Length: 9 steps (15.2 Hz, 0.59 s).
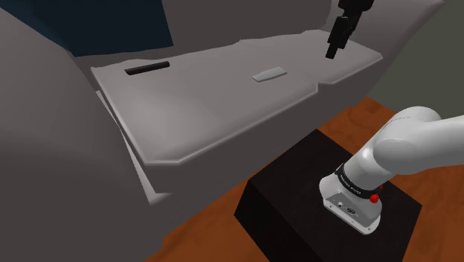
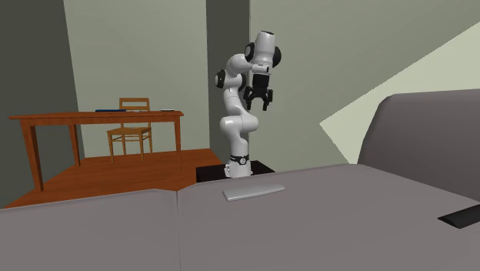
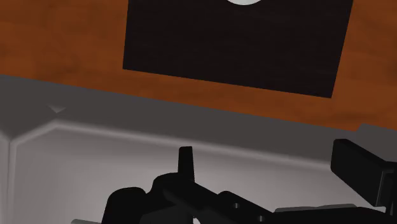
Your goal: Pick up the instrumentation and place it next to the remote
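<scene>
A flat pale grey slab lies on the grey sofa seat, toward the shoulder view's right. A flat black bar lies near the seat's far left end. The same slab and black bar lie well apart in the second exterior view. I cannot tell which is the instrumentation and which the remote. My gripper hangs high above the seat's right end, right of the slab and touching nothing. In the second exterior view my gripper is open and empty. Its fingers stand wide apart over the cushion edge.
The sofa's backrest rises behind the seat, with a dark blue cushion on it. My black stand sits on the wooden floor in front of the sofa. A wooden table and chair stand farther back.
</scene>
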### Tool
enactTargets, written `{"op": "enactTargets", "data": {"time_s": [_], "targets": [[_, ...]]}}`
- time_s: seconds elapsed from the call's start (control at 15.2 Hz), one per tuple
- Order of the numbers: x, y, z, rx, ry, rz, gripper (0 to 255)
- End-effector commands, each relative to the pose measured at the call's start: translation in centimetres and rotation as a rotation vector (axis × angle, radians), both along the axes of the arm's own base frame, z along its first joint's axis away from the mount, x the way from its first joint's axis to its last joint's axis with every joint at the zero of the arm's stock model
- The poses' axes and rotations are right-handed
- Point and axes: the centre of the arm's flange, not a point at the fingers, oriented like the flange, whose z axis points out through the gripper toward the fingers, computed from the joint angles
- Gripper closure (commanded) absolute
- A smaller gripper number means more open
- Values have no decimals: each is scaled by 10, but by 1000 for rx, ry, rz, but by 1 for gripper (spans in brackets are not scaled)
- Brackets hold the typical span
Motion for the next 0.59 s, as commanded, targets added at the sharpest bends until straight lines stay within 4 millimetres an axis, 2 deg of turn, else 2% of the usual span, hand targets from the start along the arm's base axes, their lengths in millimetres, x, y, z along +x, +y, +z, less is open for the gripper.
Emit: {"op": "enactTargets", "data": {"time_s": [0.0, 0.53], "targets": [[0, 0, 0, 0, 0, 0, 0], [43, -75, -55, 33, -9, 354, 0]]}}
